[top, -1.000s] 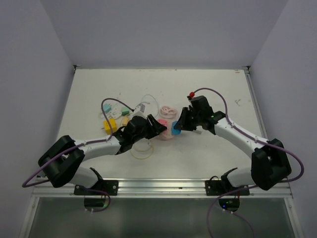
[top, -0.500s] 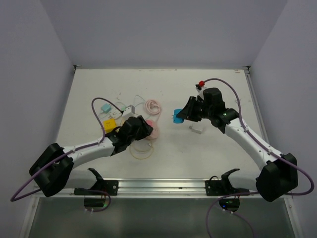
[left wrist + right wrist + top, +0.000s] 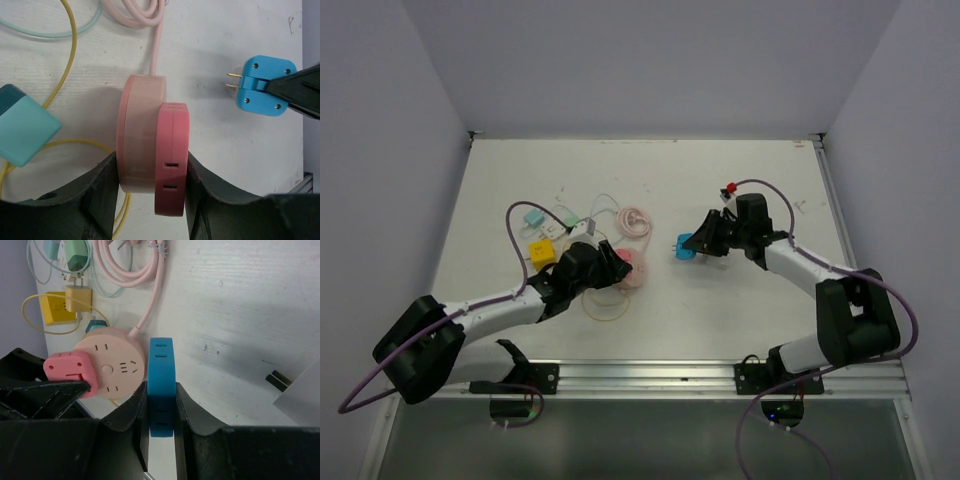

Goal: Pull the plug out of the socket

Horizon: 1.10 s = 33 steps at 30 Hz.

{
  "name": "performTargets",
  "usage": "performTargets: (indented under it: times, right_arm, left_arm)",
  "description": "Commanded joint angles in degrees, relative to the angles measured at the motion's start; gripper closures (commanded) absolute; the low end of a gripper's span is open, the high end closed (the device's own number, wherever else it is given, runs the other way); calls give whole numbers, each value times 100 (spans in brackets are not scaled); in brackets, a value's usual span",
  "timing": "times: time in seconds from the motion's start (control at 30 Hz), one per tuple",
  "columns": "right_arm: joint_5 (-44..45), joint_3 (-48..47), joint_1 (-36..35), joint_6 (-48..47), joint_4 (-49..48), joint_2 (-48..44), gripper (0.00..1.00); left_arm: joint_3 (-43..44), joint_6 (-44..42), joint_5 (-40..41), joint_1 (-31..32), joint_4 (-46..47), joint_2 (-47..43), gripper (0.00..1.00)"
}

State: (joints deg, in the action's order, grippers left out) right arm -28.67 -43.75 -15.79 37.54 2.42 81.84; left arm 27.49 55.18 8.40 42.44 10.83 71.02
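Right tool (image 3: 161, 412) clamping blue plug (image 3: 161, 365) by flat sides, midway between worktop (image 3: 650, 180) side edges; left tool (image 3: 150, 167), part-spread, gripping pink socket (image 3: 142, 130), prongs sitting clear of it. Blue plug appearing light, rigid, slick.

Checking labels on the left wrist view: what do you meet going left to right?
teal adapter → pale pink round socket → darker pink plug → blue plug

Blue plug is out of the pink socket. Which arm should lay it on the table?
Likely right: the right jaws grip the blue plug, apart from the pink socket that the left jaws clamp.
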Motion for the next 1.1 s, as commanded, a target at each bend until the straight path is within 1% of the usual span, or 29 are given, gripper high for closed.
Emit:
performTargets:
  times: [0.0, 0.07, 0.13, 0.17, 0.23, 0.27, 0.3, 0.33, 0.37, 0.43, 0.47, 0.5, 0.53, 0.63, 0.67, 0.73, 0.77, 0.87, 0.9, 0.97, 1.0, 1.07]
  right_arm:
    - [-403, 112, 6, -1, -1050, 366, 100]
    - [-368, 173, 32, -89, -1120, 525, 99]
    - [-359, 235, 76, -106, -1138, 727, 93]
    - [-350, 270, 120, -115, -1147, 754, 87]
    - [-185, 367, 155, -150, -1112, 710, 80]
    - [-105, 384, 199, -194, -972, 667, 72]
    - [-35, 367, 199, -255, -858, 640, 68]
    - [140, 358, 217, -378, -631, 544, 63]
    - [229, 349, 217, -422, -515, 491, 55]
    - [518, 349, 217, -545, -261, 281, 47]
    - [633, 349, 226, -581, -181, 201, 39]
    - [739, 349, 226, -625, -32, 122, 35]
    - [966, 341, 226, -660, 161, -35, 28]
    - [1327, 367, 226, -765, 539, -352, 20]
    - [1476, 384, 217, -800, 593, -588, 15]
    - [1513, 463, 217, -879, 646, -862, 10]
    - [1313, 551, 217, -880, 620, -1107, 9]
    - [838, 761, 217, -792, 348, -1442, 6]
    - [506, 815, 217, -740, 260, -1495, 5]
    - [170, 903, 208, -573, -21, -1557, 3]
    - [-145, 999, 208, -433, -135, -1583, 2]
    - [-402, 1096, 182, -266, -565, -1584, 2]
  left_arm:
    - [-68, -227, -400, -25, 727, -159, 100]
    - [-146, -209, -471, -25, 876, -150, 100]
    - [-191, -192, -576, -42, 973, -80, 100]
    - [-200, -174, -620, -51, 1008, -54, 100]
    - [-200, -165, -752, -51, 1114, 60, 100]
    - [-200, -165, -813, -60, 1166, 113, 100]
    - [-200, -165, -814, -60, 1210, 235, 100]
    - [-200, -148, -979, -60, 1315, 297, 100]
    - [-191, -130, -1120, -60, 1377, 376, 100]
    - [-156, -78, -1270, -60, 1544, 631, 100]
    - [-138, -43, -1384, -51, 1571, 719, 100]
    - [-129, -25, -1438, -60, 1650, 885, 100]
    - [-129, 28, -1473, -60, 1685, 956, 99]
    - [-112, 89, -1570, -60, 1738, 1115, 97]
    - [-112, 107, -1622, -60, 1764, 1133, 97]
    - [-129, 203, -1684, -69, 1870, 1142, 98]
    - [-147, 239, -1754, -77, 1922, 1133, 99]
    - [-147, 423, -1955, -112, 2194, 1142, 100]
    - [-138, 476, -2018, -121, 2282, 1142, 100]
    - [-129, 660, -2228, -183, 2590, 1151, 100]
    - [-138, 748, -2307, -200, 2869, 1168, 100]
    - [-129, 968, -2500, -253, 3169, 1177, 100]
